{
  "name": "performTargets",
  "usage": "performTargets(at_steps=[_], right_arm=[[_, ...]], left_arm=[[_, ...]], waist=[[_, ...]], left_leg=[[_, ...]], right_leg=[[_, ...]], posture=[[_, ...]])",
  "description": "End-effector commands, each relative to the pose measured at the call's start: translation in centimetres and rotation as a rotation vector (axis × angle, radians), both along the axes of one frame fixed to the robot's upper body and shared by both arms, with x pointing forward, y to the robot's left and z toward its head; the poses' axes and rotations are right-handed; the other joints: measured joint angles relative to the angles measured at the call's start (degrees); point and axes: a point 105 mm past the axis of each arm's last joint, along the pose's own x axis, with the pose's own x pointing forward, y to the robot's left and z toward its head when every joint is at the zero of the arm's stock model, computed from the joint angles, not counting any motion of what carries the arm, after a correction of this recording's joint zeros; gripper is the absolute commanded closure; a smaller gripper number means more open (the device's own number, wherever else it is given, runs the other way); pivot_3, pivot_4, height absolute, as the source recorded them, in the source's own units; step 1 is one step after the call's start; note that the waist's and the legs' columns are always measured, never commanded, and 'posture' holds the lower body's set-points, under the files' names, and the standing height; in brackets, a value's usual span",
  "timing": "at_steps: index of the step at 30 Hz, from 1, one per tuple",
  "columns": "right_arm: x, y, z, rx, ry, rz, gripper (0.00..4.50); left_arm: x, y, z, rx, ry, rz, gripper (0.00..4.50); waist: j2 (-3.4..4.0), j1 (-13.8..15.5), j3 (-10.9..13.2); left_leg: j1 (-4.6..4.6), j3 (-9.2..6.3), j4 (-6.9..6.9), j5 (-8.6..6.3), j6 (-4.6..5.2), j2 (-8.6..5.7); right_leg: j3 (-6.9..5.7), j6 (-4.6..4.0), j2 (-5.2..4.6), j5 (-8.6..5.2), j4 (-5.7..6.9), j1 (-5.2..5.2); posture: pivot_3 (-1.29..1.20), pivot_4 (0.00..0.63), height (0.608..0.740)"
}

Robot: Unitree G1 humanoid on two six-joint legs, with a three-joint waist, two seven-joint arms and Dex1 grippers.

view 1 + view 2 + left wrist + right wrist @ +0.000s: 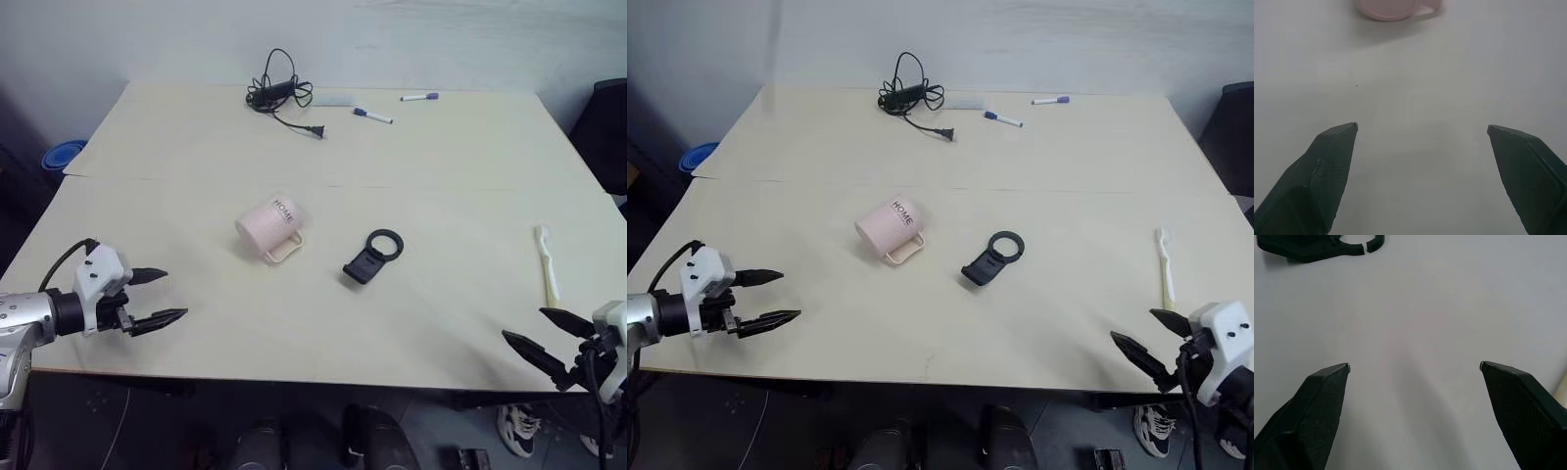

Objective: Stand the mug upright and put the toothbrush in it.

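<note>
Left gripper [159,297] spread, empty, over the table's [196,166] near-left edge. Mug [269,225] on its side at centre, black ring holder [372,257] just right. Toothbrush [547,264] flat far right, near the spread, empty right gripper [537,338].

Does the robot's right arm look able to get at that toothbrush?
Probably yes: the toothbrush lies in the open just beyond the right gripper, whose jaws stand open, with bare table between them.
</note>
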Motion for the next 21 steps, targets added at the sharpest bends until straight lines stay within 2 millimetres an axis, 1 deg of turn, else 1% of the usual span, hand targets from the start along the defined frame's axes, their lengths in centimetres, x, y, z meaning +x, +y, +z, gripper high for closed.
performTargets(at_steps=[1, 3, 4, 5, 6, 8, 9, 11, 13, 15, 18, 21], right_arm=[[0.1, 1.8, 1.5, 0.041, -0.021, 0.066, 0.05], [0.3, 2.9, 1.9, 0.014, -0.030, 0.099, 0.05], [0.4, 3.9, 2.2, -0.003, -0.038, 0.135, 0.05], [0.5, 5.3, 2.6, -0.017, -0.050, 0.186, 0.05], [0.5, 6.2, 2.8, -0.024, -0.056, 0.220, 0.05], [1.2, 8.9, 3.3, -0.055, -0.094, 0.303, 0.05], [1.5, 9.7, 3.4, -0.070, -0.109, 0.322, 0.05], [2.9, 11.8, 3.4, -0.144, -0.169, 0.371, 0.05], [4.7, 13.8, 3.2, -0.170, -0.224, 0.381, 0.05], [6.4, 15.6, 2.6, -0.207, -0.264, 0.396, 0.05], [7.8, 18.1, 1.2, -0.291, -0.303, 0.464, 0.05], [9.0, 19.4, 0.2, -0.298, -0.312, 0.456, 0.05]], left_arm=[[-0.6, -0.9, 1.5, -0.030, -0.022, -0.052, 0.00], [-0.7, -1.8, 1.8, -0.039, -0.024, -0.092, 0.00], [-0.9, -2.4, 2.0, -0.041, -0.025, -0.121, 0.00], [-1.0, -3.2, 2.3, -0.040, -0.026, -0.158, 0.00], [-1.2, -3.7, 2.5, -0.039, -0.027, -0.181, 0.00], [-1.8, -5.2, 3.0, -0.026, -0.007, -0.255, 0.00], [-2.1, -5.8, 3.2, -0.023, 0.001, -0.281, 0.00], [-3.3, -7.4, 3.9, -0.029, 0.040, -0.395, 0.00], [-4.3, -8.5, 4.5, -0.022, 0.068, -0.480, 0.00], [-4.8, -9.0, 4.9, 0.002, 0.081, -0.536, 0.00], [-4.7, -9.2, 5.2, 0.033, 0.076, -0.563, 0.00], [-4.3, -9.2, 5.4, 0.047, 0.065, -0.568, 0.00]], waist=[[0.00, 0.00, 0.00], [0.00, 0.02, 0.00], [0.00, 0.00, 0.00], [0.00, -0.04, 0.00], [0.00, -0.10, 0.00], [-0.01, -0.20, 0.00], [-0.02, -0.32, 0.01], [-0.04, -0.50, 0.01], [-0.05, -0.80, 0.02], [-0.05, -1.24, 0.02], [-0.05, -1.41, 0.02], [-0.07, -1.32, 0.03]], left_leg=[[0.00, 0.00, 0.00, 0.00, 0.00, 0.00], [0.00, -0.01, 0.00, 0.00, 0.00, 0.00], [0.00, -0.01, 0.00, 0.00, 0.00, 0.00], [0.00, 0.00, 0.00, 0.00, 0.00, 0.00], [0.00, 0.00, 0.00, 0.00, 0.00, 0.00], [0.01, -0.01, 0.00, 0.00, -0.01, 0.03], [0.01, -0.01, 0.00, 0.01, -0.06, 0.06], [0.00, 0.00, 0.00, 0.10, -0.23, 0.03], [-0.02, 0.02, 0.00, 0.18, -0.38, 0.01], [-0.07, 0.06, 0.00, 0.21, -0.42, -0.01], [-0.16, 0.14, 0.00, 0.27, -0.47, -0.10], [-0.26, 0.24, 0.01, 0.34, -0.48, -0.25]], right_leg=[[0.00, 0.00, 0.00, 0.00, 0.00, 0.00], [0.01, 0.00, 0.00, 0.00, 0.00, 0.00], [0.01, 0.00, 0.00, 0.00, 0.00, 0.00], [0.01, 0.00, 0.00, 0.00, 0.00, 0.00], [0.03, 0.00, 0.00, 0.00, 0.00, 0.00], [0.04, 0.00, 0.02, 0.00, 0.01, 0.00], [0.04, -0.01, 0.05, 0.00, 0.01, -0.01], [0.05, -0.01, 0.07, -0.01, 0.01, -0.03], [0.06, -0.01, 0.12, -0.01, 0.01, -0.07], [0.10, -0.02, 0.18, -0.01, 0.02, -0.18], [0.18, -0.04, 0.40, -0.02, 0.12, -0.38], [0.28, -0.05, 0.56, -0.03, 0.18, -0.55]], posture=[[0.00, 0.150, 0.740], [0.00, 0.150, 0.740], [0.00, 0.150, 0.740], [0.00, 0.150, 0.740], [0.00, 0.150, 0.740], [0.00, 0.150, 0.740], [0.00, 0.150, 0.740], [0.00, 0.150, 0.740], [0.00, 0.150, 0.740], [0.00, 0.150, 0.740], [0.00, 0.150, 0.740], [0.00, 0.150, 0.740]])
